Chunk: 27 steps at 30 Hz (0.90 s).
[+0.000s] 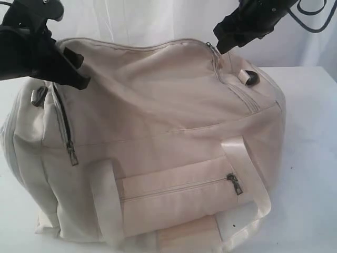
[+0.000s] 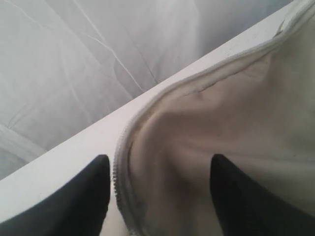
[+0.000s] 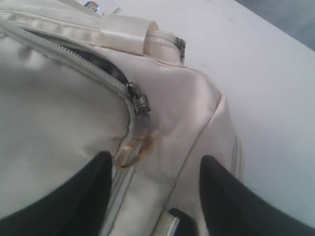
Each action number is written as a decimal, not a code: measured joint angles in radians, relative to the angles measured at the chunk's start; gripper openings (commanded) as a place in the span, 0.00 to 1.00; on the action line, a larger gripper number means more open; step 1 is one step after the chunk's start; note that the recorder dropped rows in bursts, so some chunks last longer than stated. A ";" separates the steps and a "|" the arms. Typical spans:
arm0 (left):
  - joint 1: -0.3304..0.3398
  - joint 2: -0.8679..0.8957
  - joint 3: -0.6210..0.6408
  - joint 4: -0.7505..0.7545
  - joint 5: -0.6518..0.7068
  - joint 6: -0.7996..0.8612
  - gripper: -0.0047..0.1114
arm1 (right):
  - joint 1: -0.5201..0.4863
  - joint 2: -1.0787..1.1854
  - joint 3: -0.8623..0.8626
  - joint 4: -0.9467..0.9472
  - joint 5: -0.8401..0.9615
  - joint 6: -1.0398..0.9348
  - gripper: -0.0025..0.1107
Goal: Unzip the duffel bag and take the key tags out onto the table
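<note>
The cream duffel bag [image 1: 158, 132] fills the middle of the table [image 1: 310, 132]. Its top zip is parted a little at the right end, showing dark lining [image 3: 98, 61]. The slider [image 3: 140, 103] and its metal ring pull [image 3: 133, 150] lie just ahead of my right gripper [image 3: 155, 155], which is open and holds nothing. In the exterior view that gripper [image 1: 221, 45] hangs beside the slider [image 1: 210, 47]. My left gripper [image 2: 158, 157] is open over the bag's left end [image 1: 79, 74], with the zip seam [image 2: 118, 172] and bag fabric between its fingers. The key tags are hidden.
A webbing loop [image 3: 128, 32] and a black D-ring [image 1: 253, 77] sit at the bag's right end. Side and front pockets have their own zips [image 1: 71, 153] [image 1: 234, 184]. White handles [image 1: 105, 205] hang down the front. A white cloth backdrop [image 2: 74, 59] hangs behind the table edge.
</note>
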 measured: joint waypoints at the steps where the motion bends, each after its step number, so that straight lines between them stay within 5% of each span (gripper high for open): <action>1: 0.000 0.000 0.000 0.000 -0.007 0.000 0.66 | -0.002 0.000 0.000 0.000 0.001 0.002 0.61; 14: -0.007 -0.167 0.000 0.000 -0.083 0.000 0.60 | -0.002 0.000 0.000 0.002 0.066 0.105 0.65; 21: -0.151 -0.274 0.000 0.000 -0.330 0.000 0.47 | -0.002 -0.021 0.002 0.002 0.136 0.133 0.58; 27: -0.273 -0.281 0.000 0.000 -0.452 0.000 0.08 | -0.002 -0.068 0.002 0.006 0.155 0.142 0.45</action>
